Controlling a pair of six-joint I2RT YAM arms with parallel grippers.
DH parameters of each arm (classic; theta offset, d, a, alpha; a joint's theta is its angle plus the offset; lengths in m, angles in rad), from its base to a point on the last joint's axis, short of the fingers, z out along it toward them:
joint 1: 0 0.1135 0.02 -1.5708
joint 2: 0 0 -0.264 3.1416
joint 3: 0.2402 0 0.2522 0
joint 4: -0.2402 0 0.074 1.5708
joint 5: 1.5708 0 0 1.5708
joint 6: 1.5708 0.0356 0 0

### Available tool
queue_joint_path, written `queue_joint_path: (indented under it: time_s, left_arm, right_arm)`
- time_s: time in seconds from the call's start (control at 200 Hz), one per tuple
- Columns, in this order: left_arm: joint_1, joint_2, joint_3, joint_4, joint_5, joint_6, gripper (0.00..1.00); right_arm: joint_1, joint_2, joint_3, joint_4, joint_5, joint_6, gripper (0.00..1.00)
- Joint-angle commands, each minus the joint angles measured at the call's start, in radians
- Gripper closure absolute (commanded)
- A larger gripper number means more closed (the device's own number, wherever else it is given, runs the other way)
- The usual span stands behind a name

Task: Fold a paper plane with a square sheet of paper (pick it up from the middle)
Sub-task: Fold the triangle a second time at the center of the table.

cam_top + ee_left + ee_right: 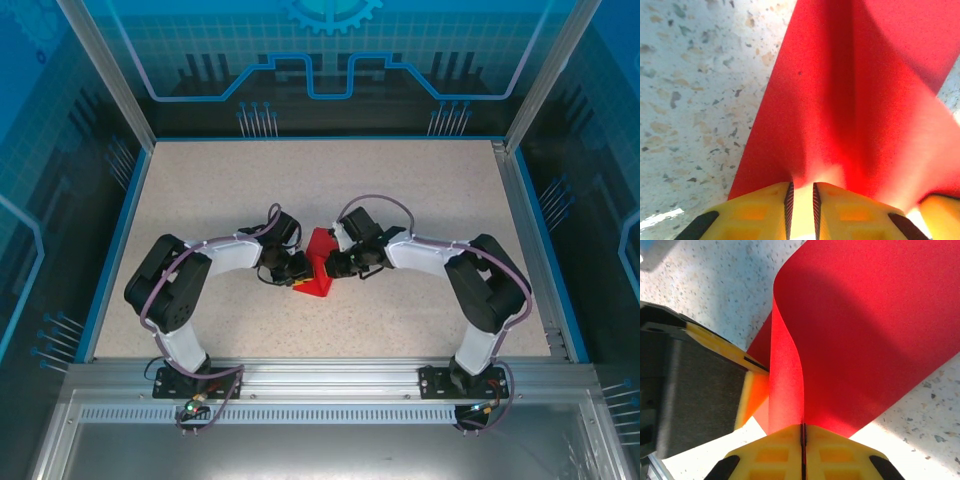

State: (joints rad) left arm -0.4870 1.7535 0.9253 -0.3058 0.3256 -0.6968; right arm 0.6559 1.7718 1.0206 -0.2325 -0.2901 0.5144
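Right end effector pinches the square sheet of paper [320,248], elongated near-to-far.

red paper [318,270], centre of speckled table [430,190]

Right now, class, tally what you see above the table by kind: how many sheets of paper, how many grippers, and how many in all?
Paper: 1
Grippers: 2, the left gripper and the right gripper
Total: 3
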Motion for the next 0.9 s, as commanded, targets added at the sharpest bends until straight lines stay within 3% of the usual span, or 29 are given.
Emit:
queue_joint_path:
  time_s: [0.0,0.89]
  left_arm:
    - [0.005,-0.014,0.011,-0.036,-0.003,0.022,0.78]
    - [0.006,-0.028,-0.005,-0.033,-0.011,0.022,0.81]
  right_arm:
    - [-0.008,0.017,0.019,-0.037,-0.028,-0.008,0.91]
    - [-0.021,0.101,0.094,-0.137,0.035,-0.037,0.89]
